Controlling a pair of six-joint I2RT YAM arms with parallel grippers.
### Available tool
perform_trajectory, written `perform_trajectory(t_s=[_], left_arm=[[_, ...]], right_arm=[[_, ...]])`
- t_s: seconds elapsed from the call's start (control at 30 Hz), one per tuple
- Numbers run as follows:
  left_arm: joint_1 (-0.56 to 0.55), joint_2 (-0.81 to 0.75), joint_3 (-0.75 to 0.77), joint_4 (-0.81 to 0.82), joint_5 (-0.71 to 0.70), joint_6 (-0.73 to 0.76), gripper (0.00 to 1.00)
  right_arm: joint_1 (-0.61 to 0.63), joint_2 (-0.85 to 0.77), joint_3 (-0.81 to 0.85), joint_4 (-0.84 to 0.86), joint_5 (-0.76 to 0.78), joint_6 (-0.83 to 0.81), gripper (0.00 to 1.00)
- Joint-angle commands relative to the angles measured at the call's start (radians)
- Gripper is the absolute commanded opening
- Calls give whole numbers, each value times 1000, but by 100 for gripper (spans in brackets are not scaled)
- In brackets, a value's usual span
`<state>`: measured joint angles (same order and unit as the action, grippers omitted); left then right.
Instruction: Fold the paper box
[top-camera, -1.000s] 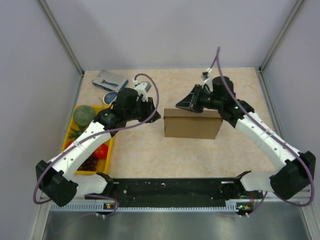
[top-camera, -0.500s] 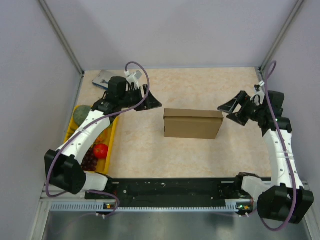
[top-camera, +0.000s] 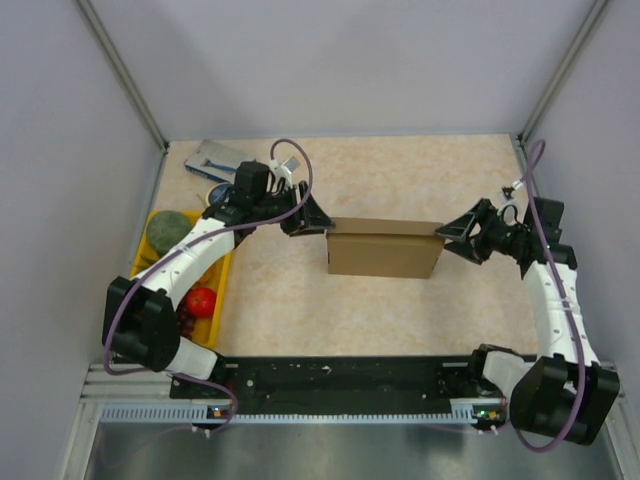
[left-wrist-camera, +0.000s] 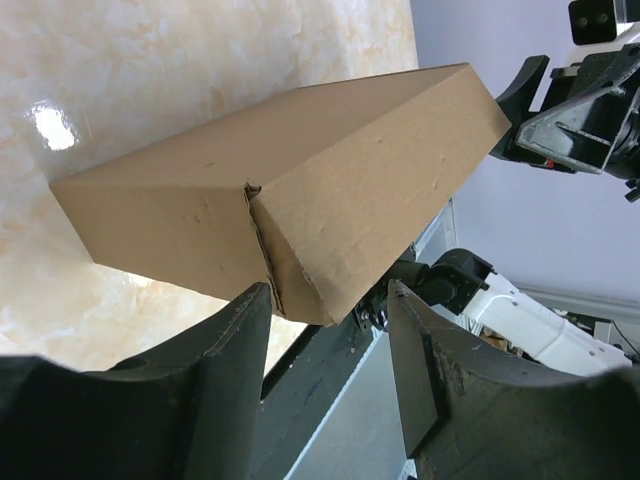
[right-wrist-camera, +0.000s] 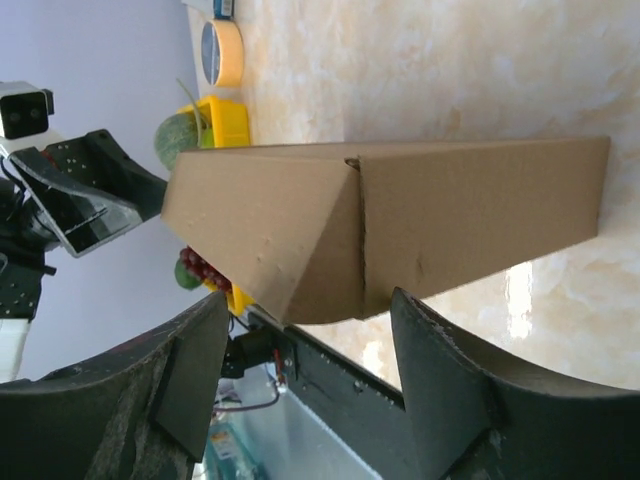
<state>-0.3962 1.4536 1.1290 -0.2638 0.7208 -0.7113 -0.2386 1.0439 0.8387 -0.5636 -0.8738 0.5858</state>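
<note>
The paper box (top-camera: 385, 249) is a brown cardboard carton standing on the table's middle. It also shows in the left wrist view (left-wrist-camera: 300, 190) and in the right wrist view (right-wrist-camera: 400, 225). My left gripper (top-camera: 313, 220) is open at the box's left end, its tips just short of the near corner (left-wrist-camera: 330, 300). My right gripper (top-camera: 453, 238) is open at the box's right end, its tips by that corner (right-wrist-camera: 310, 305). Neither gripper holds anything.
A yellow tray (top-camera: 214, 290) with a green melon (top-camera: 168, 229), a red fruit (top-camera: 201, 301) and grapes lies at the left. A tape roll (right-wrist-camera: 221, 52) and a blue-grey flat packet (top-camera: 218, 156) lie at the back left. The black base rail (top-camera: 340, 380) runs along the near edge.
The right arm swung out to the box's right end, while the left arm stayed near the left end. Now each open gripper faces one end of the box. The box has not moved.
</note>
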Motion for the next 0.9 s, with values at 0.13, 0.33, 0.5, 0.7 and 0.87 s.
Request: perform_trajectory(t_s=[0.13,0.33,0.5,0.7,0.87], left_arm=[[-12,-13,-40,52,6,-7,54],[-12,-6,-52,57,0,-1,43],[-12,-2,-60,74,-1,-4,36],[-12,-12,-86,106,3,-16,26],[-12,-24,-86,94,-6,1,25]], right_arm=[[-13,15,-18,70,-42,16,56],[-13,21,-26,79,-28,14,53],[-13,24,-62,96,-36,6,46],[-14,33,-76,113,-36,3,36],[-13,30,-55,129,-36,25,38]])
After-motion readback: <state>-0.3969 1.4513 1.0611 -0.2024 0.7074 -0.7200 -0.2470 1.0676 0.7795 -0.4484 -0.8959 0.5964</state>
